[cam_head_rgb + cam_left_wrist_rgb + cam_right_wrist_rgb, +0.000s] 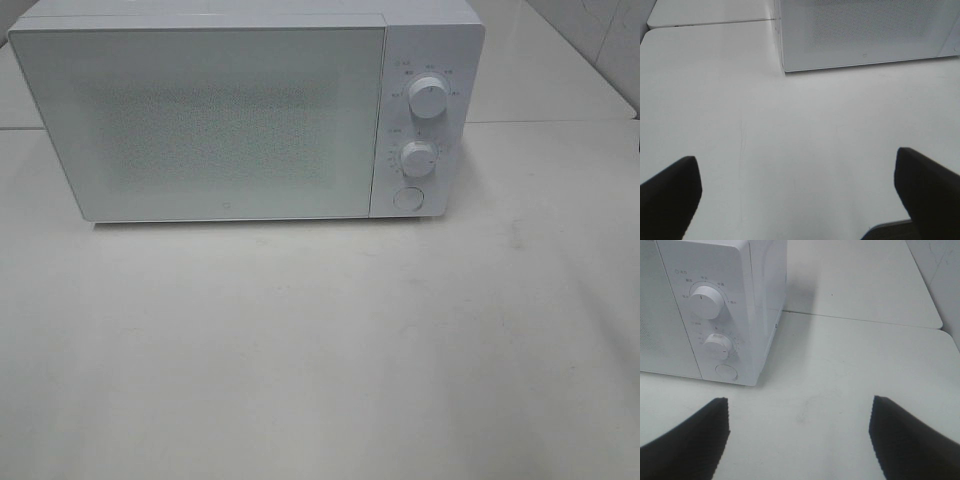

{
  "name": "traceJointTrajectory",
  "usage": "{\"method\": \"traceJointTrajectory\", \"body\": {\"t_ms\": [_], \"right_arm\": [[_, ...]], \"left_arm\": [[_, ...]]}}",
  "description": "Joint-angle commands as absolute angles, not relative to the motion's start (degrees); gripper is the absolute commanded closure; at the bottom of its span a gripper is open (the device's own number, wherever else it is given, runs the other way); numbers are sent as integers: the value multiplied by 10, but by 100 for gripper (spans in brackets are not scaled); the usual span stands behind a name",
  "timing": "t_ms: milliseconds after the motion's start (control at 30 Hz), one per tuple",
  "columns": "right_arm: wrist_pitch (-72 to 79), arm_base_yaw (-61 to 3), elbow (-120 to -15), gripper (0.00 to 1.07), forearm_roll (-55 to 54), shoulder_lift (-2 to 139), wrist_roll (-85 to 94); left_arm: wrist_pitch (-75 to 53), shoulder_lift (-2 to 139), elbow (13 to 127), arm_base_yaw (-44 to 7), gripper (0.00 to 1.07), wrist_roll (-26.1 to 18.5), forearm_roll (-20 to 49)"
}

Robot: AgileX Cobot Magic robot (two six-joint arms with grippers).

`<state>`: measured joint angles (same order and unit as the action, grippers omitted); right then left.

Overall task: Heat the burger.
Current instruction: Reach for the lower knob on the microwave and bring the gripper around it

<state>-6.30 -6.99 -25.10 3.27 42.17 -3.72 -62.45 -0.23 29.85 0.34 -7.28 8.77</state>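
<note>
On the left, the left claw (795, 172) hangs low over the bare worktop (320, 350), its two dark fingers spread wide with nothing between them. It faces the left front corner of the microwave (230, 120), which stands ahead of it at the back of the worktop. The door (200, 120) is closed, and its frosted, dotted panel hides whatever is inside.

The burger shows in none of the views. It is not on the visible worktop or in either claw, and whether it sits behind that door cannot be told.

To the right of the door is the control strip, with the upper knob (430, 97), the lower knob (418, 158) and the round button (407, 197) below them. The right claw (800, 412) is also wide open and empty, and it points just past that strip. This makes the right arm the nearer one to the controls. Any press or turn there probably falls to it, with the panel ahead and slightly to its left.
</note>
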Motion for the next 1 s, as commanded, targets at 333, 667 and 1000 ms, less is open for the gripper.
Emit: {"method": "traceJointTrajectory", "body": {"t_ms": [333, 667, 1000], "right_arm": [[155, -69, -231, 32, 34, 563, -45], [402, -69, -147, 32, -44, 658, 0], [485, -112, -128, 32, -148, 730, 51]], "left_arm": [[-616, -13, 297, 5, 9, -70, 92], [-616, -13, 297, 5, 9, -70, 92], [-616, -13, 297, 5, 9, -70, 92]]}}
